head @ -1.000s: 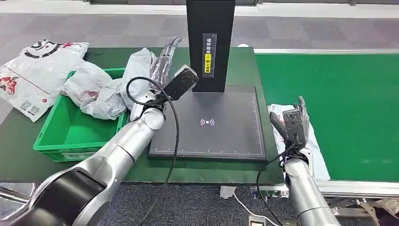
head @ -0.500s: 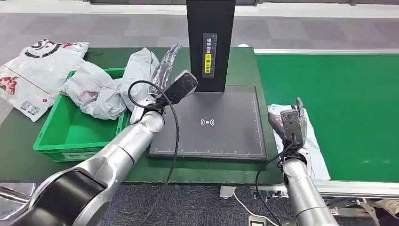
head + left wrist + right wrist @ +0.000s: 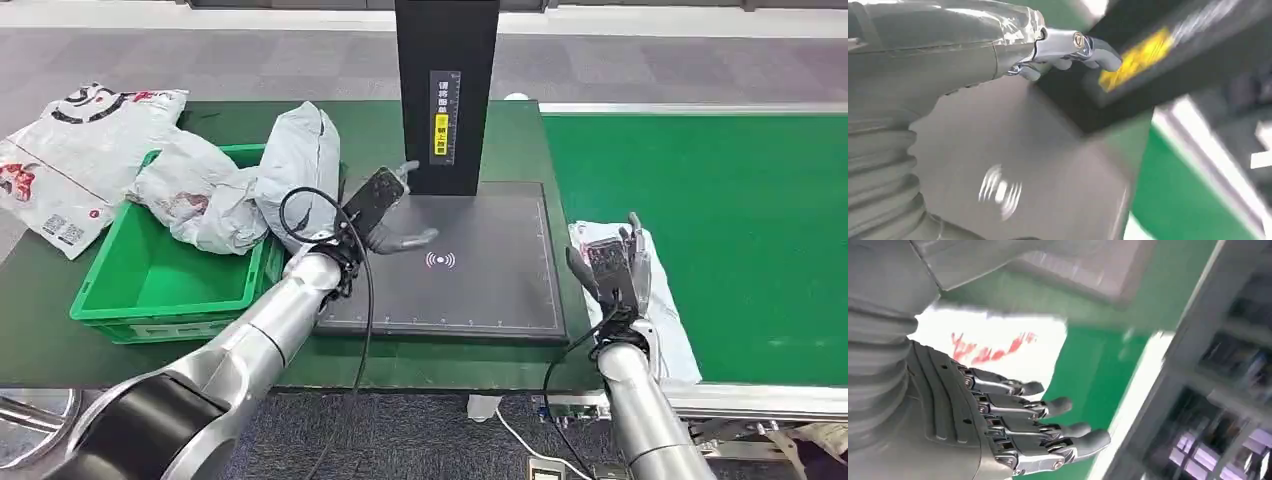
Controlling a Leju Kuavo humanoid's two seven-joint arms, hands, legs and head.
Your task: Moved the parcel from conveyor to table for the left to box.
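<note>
Lying flat at the conveyor's near edge, a white parcel with red print sits under the robot's right hand.

The right hand hovers above the parcel, fingers spread and holding nothing. The green conveyor runs beside a dark scanner pad on the green worktop. The left hand is over the pad's far left corner, seemingly empty with fingers apart, though blur obscures it. A green box with grey bags stands left.

Head view evenly lit and sharp, soft shadows. Both wrist views motion-blurred; backgrounds smeared, bright glare patches.
</note>
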